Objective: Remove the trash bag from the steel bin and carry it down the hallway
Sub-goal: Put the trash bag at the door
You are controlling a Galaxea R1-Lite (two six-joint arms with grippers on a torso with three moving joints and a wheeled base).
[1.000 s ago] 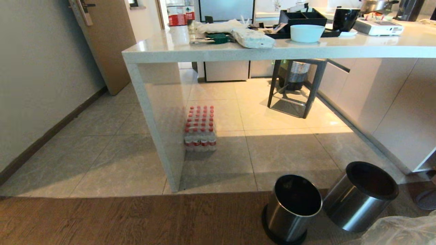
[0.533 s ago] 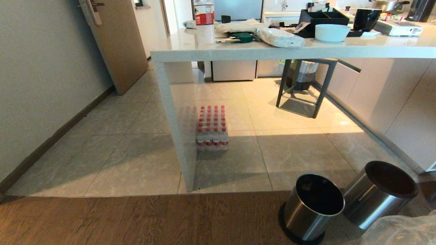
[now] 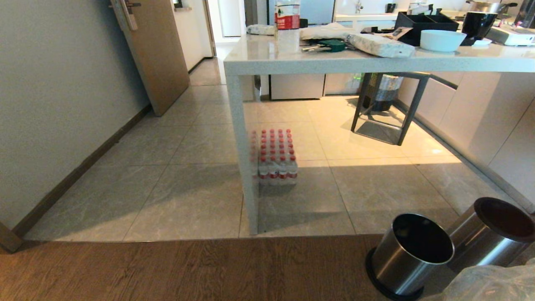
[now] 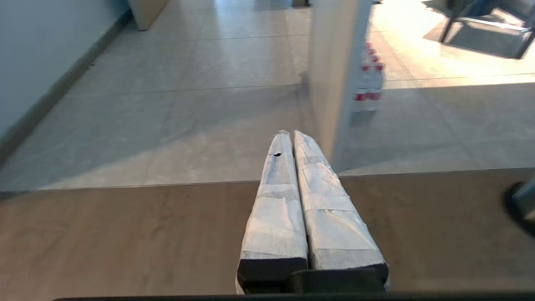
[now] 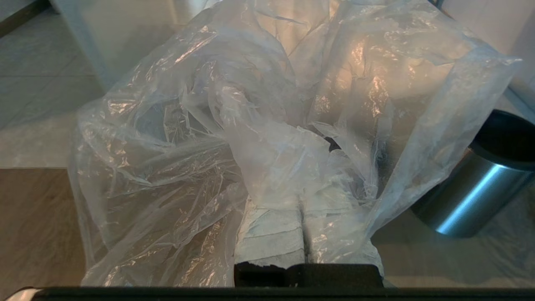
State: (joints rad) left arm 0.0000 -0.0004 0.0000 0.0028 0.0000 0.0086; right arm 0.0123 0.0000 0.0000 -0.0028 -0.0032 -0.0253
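I see a kitchen with a white counter [image 3: 376, 62] as my landmark. My right gripper [image 5: 301, 196] is clamped on the trash bag [image 5: 217, 138], a thin clear crinkled sheet that drapes over its wrapped fingers and hides their tips. In the head view only a corner of the bag shows, at the near right, just beside the steel bin [image 3: 407, 253]. That bin stands near the counter's open front, where tile meets the wood-plank floor [image 3: 167, 271], its black inside showing. A second steel cylinder [image 3: 493, 234] leans just beside it, further right. My left gripper [image 4: 292, 138] has its padded fingers pressed together, holding nothing, above the wood planks near the counter's end leg [image 3: 246, 159]. A pack of red-capped bottles [image 3: 273, 156] sits under the counter against that leg. Left of the counter, grey tiles [image 3: 138, 179] run toward a brown door [image 3: 156, 50].
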